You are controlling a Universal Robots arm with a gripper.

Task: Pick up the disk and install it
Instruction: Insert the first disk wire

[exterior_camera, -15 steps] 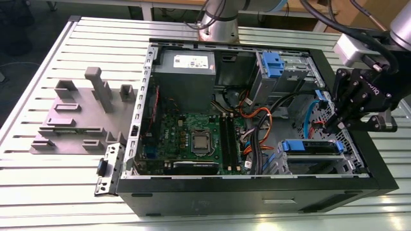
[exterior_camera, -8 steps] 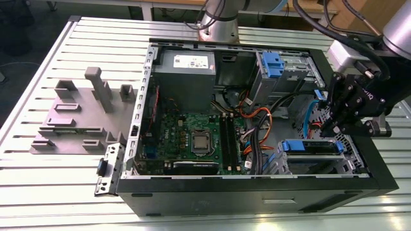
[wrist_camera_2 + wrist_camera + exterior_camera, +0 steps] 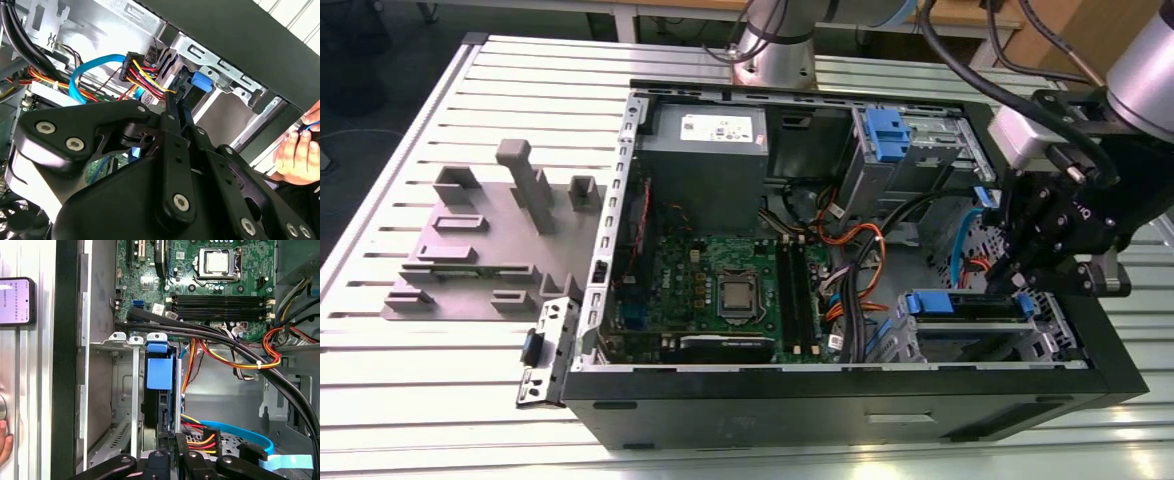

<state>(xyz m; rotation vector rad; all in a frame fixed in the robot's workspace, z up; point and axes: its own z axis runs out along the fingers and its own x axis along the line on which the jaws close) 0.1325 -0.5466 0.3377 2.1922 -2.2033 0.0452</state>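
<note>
Over the drive cage (image 3: 907, 345) at the exterior view's right end of the computer case (image 3: 854, 405), your hand (image 3: 1014, 285) hangs low, its tip down among the cage's metal rails. It is almost closed. The disk (image 3: 160, 372) stands on edge in a slot of that cage with its blue carrier tab uppermost, directly ahead of the hand. Whether it is fully seated is not clear.

Watch the cables. The red, yellow and orange power bundle (image 3: 202, 437) and the blue flat cable (image 3: 100, 60) lie just beside the slot and close against the hand. Any sideways drift could hook one, then drag its plug or pinch it against the cage. If the disk sits tilted, its carrier may bind on the rails, and a hard push would likely bend metal rather than seat it. A person (image 3: 297, 150) is close to the case's outer wall, so an outward swing risks contact.

As for what holds what, the case carries the motherboard (image 3: 734, 290), the grey power supply (image 3: 707, 140) and the loose wiring. A second cage (image 3: 934, 150) on the far side holds another blue carrier (image 3: 887, 130). The case itself rests on the table (image 3: 427, 400).
</note>
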